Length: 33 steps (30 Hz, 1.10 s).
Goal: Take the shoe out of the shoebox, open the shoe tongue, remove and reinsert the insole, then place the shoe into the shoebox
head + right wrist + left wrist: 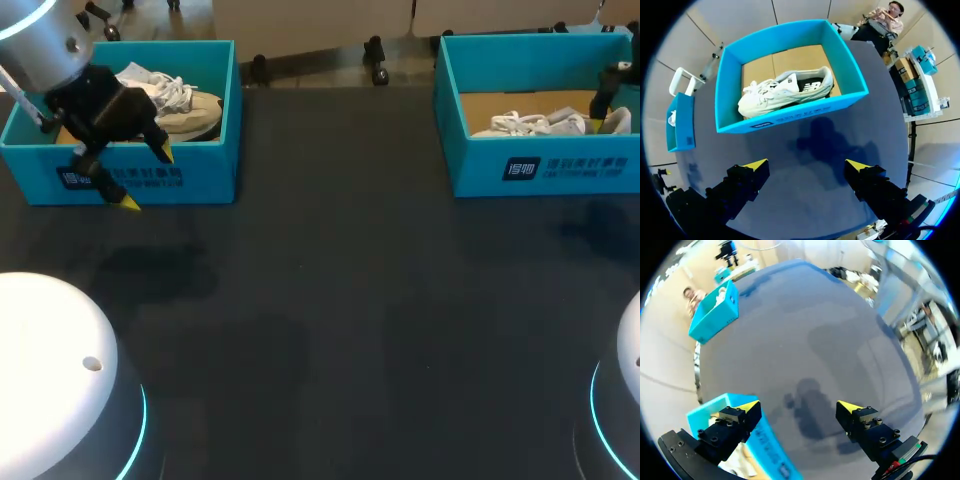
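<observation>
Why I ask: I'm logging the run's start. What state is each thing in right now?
left shoebox: open, no lid, sneaker inside
left sneaker: lying in the left shoebox, laces on
right shoebox: open, no lid, sneaker inside
right sneaker: lying in the right shoebox, laces on
left gripper: open, empty, over the left shoebox's front wall
right gripper: open, empty, above the table before the right shoebox

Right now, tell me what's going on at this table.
Nothing is held yet. The left gripper is open and straddles the front wall of the left shoebox, one finger over the box and one outside it; the beige shoe inside lies untouched. The right gripper is also open, hovering over the table short of the right shoebox, with the white shoe lying inside ahead of it.
</observation>
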Available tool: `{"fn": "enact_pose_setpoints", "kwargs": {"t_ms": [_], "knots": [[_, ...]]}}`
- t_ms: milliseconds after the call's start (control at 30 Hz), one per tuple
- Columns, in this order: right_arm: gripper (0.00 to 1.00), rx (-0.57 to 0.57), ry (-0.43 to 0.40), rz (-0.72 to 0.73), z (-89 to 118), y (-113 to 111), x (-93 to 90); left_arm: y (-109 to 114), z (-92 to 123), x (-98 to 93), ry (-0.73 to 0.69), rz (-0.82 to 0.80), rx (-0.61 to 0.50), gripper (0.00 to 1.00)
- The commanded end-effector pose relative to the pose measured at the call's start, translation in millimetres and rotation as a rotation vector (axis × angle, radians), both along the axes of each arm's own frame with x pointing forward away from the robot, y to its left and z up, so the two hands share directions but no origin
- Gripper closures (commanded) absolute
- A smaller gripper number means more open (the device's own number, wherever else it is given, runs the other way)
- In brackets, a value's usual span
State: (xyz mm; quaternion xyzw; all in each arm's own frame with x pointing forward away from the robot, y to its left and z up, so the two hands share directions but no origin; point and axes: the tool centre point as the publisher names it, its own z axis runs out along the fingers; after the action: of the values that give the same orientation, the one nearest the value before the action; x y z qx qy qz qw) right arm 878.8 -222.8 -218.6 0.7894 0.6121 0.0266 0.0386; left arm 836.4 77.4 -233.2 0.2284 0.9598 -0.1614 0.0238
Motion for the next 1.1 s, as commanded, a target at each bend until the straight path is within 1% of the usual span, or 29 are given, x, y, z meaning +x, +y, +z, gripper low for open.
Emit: {"fn": "enact_pose_setpoints", "kwargs": {"t_ms": [33,67,100,167,200,267,333,367,467,500,933,967,1033,1067,1100], "knots": [[0.0,-0.001,0.0,-0.001,0,0,0.0,9,8,56.9,0.041,-0.208,0.032,0.0],[0.0,-0.001,0.0,-0.001,0,0,0.0,12,10,67.1,0.032,-0.231,0.054,0.0],[0.0,-0.001,0.0,-0.001,0,0,0.0,15,12,73.0,0.035,-0.272,0.052,0.0],[0.0,-0.001,0.0,-0.001,0,0,0.0,25,19,94.5,0.011,-0.33,0.071,0.0],[0.0,-0.001,0.0,-0.001,0,0,0.0,30,22,101.9,0.011,-0.396,0.061,0.0],[0.0,-0.001,0.0,-0.001,0,0,0.0,39,28,118.1,-0.002,-0.451,0.068,0.0],[0.0,-0.001,0.0,-0.001,0,0,0.0,50,34,131.4,-0.006,-0.538,0.049,0.0],[0.0,-0.001,0.0,-0.001,0,0,0.0,57,39,141.7,-0.007,-0.584,0.032,0.0],[0.0,-0.001,0.0,-0.001,0,0,0.0,72,50,163.6,-0.051,-0.663,-0.017,0.0],[0.0,-0.001,0.0,-0.001,0,0,0.0,75,51,167.7,-0.071,-0.666,-0.016,0.0],[0.0,-0.001,0.0,-0.001,0,0,0.0,75,51,167.7,-0.071,-0.666,-0.016,0.0],[0.0,-0.001,0.0,-0.001,0,0,0.0,76,47,168.7,-0.096,-0.749,-0.002,0.0],[0.0,-0.001,0.0,-0.001,0,0,0.0,79,40,177.3,-0.113,-0.825,0.031,0.0],[0.0,-0.001,0.0,-0.001,0,0,0.0,83,35,184.0,-0.121,-0.905,0.061,0.0],[0.0,-0.001,0.0,-0.001,0,0,0.0,85,33,189.5,-0.131,-0.912,0.071,0.0]]}}
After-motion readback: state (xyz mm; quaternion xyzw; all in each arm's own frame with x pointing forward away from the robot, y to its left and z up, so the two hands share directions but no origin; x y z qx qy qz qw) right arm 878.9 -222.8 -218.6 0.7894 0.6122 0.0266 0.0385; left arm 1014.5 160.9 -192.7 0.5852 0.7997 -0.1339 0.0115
